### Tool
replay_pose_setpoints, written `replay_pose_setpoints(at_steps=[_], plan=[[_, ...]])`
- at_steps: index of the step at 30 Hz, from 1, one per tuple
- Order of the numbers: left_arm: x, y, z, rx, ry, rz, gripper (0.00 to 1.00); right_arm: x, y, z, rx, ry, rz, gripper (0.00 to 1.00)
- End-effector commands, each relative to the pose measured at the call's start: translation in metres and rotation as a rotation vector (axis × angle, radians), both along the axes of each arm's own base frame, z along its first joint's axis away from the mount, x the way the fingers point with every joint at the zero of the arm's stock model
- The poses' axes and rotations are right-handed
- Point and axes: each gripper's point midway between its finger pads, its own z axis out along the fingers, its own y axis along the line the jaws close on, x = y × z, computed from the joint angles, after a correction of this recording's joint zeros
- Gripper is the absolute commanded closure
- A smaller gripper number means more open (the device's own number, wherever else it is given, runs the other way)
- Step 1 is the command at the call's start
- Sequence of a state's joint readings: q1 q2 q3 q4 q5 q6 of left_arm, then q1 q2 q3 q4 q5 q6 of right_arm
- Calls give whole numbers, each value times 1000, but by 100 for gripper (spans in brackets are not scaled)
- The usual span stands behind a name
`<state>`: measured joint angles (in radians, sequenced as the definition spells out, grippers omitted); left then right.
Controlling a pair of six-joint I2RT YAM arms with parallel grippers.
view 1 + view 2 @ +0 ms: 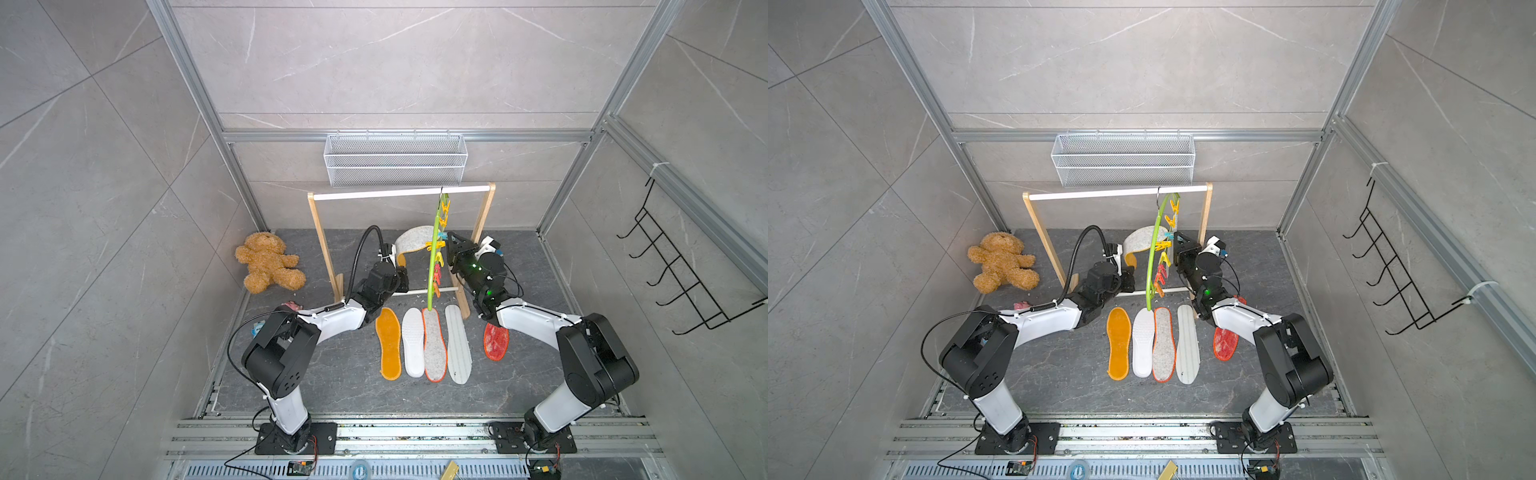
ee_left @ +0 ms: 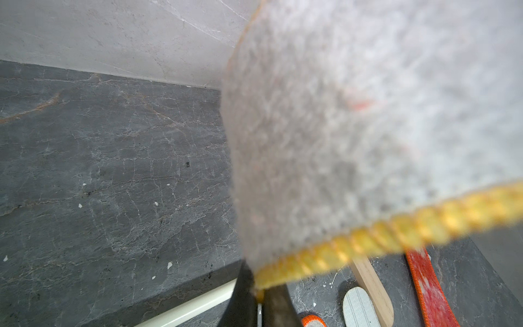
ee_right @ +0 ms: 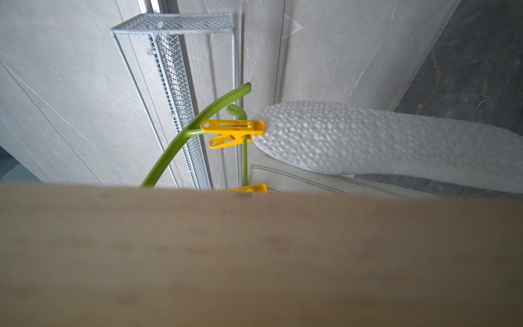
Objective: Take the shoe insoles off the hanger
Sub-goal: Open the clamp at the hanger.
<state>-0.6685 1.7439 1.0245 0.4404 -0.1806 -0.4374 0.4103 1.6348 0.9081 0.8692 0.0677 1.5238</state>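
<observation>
Left gripper (image 2: 259,294) is clamped tight on the rim of the felt insole (image 1: 411,242), which arcs at 9 o'clock of the hanger (image 1: 432,270). The insole's far end appears held by a yellow clip (image 1: 437,247). Right gripper (image 1: 451,246) sits at 3 o'clock of that clip, jaw gap indeterminable. Advise pressing the clip fully open before pulling toward 9 o'clock, lest the hanger swing. 5 loose insoles (image 1: 434,345) lie at its 6 o'clock.

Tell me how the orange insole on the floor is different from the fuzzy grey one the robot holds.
The orange insole lies on the floor; the grey felt insole is in the air, pinched by the left gripper. The orange insole is flat; the grey felt insole bends in an arch. The orange insole is one colour; the grey felt insole has a yellow stitched edge. Both are foot-shaped.
</observation>
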Motion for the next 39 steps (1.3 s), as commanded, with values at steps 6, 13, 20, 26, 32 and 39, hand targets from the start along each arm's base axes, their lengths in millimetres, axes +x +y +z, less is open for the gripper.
replay_pose_setpoints(at_steps=[6,13,20,26,32,39], plan=[[-1,6,30,-35,-61,18,100,3,5,17,-6,-53,6,76],[-3,16,25,-22,-52,57,100,4,7,16,-5,-52,16,78],[-3,25,21,-9,-42,95,100,4,9,13,3,-49,21,79],[-3,32,16,-4,-28,133,100,5,10,14,4,-51,30,80],[-3,35,12,-5,-18,147,100,7,15,12,4,-47,46,80],[-4,40,10,1,-14,168,100,8,22,8,5,-40,56,81]])
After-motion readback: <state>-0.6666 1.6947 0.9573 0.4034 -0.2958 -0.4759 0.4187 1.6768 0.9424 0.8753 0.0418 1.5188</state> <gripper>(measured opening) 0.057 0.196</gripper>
